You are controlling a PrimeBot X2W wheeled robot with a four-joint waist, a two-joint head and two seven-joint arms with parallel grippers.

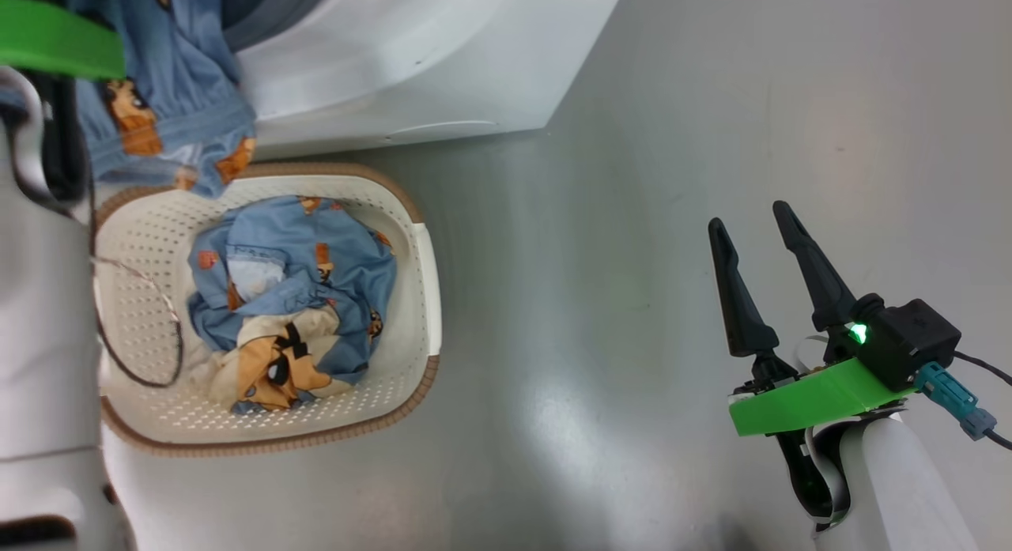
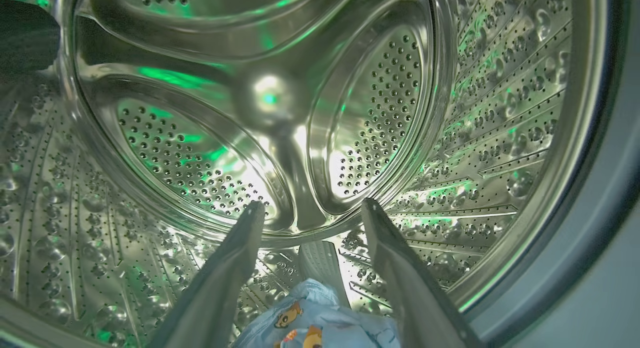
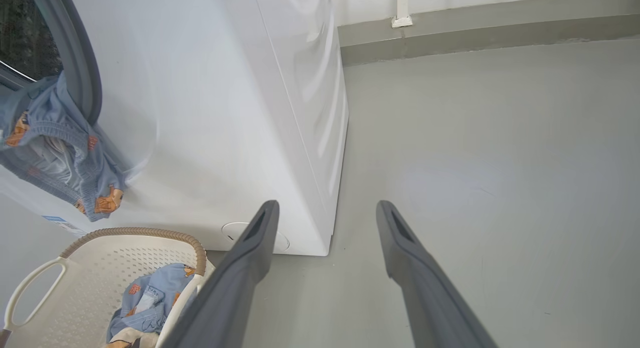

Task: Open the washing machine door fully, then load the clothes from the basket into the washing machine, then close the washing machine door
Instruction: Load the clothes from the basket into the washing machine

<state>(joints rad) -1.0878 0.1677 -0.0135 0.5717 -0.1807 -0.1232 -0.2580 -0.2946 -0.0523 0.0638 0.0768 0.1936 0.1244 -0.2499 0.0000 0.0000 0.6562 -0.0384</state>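
My left gripper (image 2: 310, 208) reaches into the steel drum (image 2: 260, 118) of the washing machine (image 1: 411, 61), jaws open and empty. Below its fingers a blue bear-print garment (image 2: 315, 323) rests on the drum's lip. That garment (image 1: 166, 100) hangs out of the machine's opening over the basket (image 1: 423, 298), as the right wrist view also shows (image 3: 60, 148). More clothes (image 1: 292, 298) lie bunched in the cream basket on the floor. My right gripper (image 1: 755, 223) hovers open and empty over bare floor, well right of the basket. The washing machine door is out of view.
The basket (image 3: 100, 268) stands right against the washer's white front (image 3: 225, 113). Grey floor (image 1: 632, 219) spreads to the right of it. A low wall kerb (image 3: 475, 33) runs behind the machine. My left arm's pale forearm (image 1: 39, 337) covers the basket's left side.
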